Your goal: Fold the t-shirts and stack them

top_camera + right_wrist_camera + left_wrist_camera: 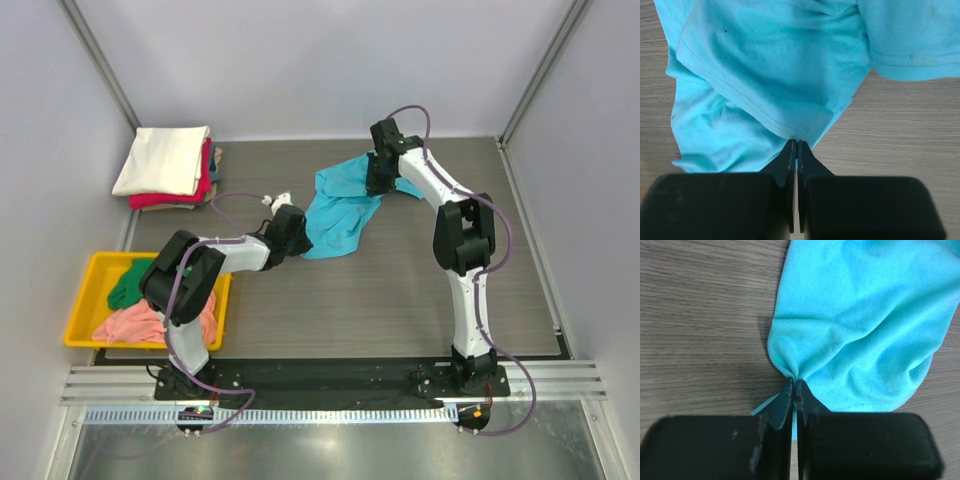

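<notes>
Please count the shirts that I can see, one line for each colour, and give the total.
Turquoise shirt: 1
White shirt: 1
Red shirt: 1
Green shirt: 1
Pink shirt: 1
Blue shirt: 1
Beige shirt: 1
Total: 7 in view; others may be hidden.

Soft matt cloth t-shirt (860, 330), wood-grain table (700, 315)

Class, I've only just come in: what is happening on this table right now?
A turquoise t-shirt lies crumpled on the table, gripped in two places. The left pincer is shut on a bunched edge of it, and the right pincer is pinching its hem on the far side. A folded stack, white on top, sits at the far left corner. A green shirt and a pink shirt lie unfolded in the yellow tray.
</notes>
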You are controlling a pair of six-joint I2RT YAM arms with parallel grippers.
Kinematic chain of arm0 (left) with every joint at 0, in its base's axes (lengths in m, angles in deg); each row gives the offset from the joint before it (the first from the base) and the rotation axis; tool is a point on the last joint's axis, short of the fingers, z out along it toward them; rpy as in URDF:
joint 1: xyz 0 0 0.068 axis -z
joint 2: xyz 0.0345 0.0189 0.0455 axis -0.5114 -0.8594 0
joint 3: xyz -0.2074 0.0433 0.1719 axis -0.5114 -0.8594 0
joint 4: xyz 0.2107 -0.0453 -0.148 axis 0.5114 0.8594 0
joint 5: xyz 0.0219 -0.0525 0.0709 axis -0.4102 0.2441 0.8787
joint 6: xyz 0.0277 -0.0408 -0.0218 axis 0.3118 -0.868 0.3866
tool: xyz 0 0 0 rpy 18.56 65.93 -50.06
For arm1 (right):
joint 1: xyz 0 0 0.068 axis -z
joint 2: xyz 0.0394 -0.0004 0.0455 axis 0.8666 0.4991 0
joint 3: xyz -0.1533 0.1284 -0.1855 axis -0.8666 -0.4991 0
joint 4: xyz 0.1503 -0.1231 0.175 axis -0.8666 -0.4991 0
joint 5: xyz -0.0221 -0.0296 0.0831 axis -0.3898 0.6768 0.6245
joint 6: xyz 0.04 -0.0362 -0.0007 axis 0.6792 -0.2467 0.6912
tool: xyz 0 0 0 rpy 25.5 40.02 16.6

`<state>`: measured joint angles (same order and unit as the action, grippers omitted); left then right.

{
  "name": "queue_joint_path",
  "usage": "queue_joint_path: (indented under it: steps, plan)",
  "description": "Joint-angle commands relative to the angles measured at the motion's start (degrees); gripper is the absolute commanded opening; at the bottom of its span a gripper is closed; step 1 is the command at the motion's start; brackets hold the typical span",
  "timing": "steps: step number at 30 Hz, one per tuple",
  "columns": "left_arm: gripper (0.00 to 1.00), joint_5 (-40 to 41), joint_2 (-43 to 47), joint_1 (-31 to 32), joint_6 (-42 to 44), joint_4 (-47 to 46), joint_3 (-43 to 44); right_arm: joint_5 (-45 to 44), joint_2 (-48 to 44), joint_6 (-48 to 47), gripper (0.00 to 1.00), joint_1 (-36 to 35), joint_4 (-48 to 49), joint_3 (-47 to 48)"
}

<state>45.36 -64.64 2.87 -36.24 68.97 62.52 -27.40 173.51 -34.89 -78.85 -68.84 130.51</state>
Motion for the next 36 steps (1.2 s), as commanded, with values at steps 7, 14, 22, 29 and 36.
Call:
queue_joint_path:
  steps: [7,14,22,29,36]
  plan:
    - [0.00,3.91,-0.64,-1.28,3.02,12.66,-3.79,3.53,-6.76,0.30,0.01,0.24,2.57,-2.47]
    - [0.00,7.15,16.83,-1.46,7.94,24.60,0.33,1.69,-22.38,2.15,0.01,2.79,6.96,-4.94]
    - [0.00,19.36,35.81,-2.69,14.27,39.55,13.95,-7.61,-42.62,0.92,0.01,7.27,6.44,-4.67]
    - [0.00,19.21,45.84,-2.95,19.79,40.61,22.30,-14.83,-57.04,-0.40,0.01,8.77,4.33,-5.28]
    - [0.00,11.65,56.56,-2.95,31.20,34.64,23.98,-19.15,-68.99,0.22,0.01,8.77,2.05,-2.04]
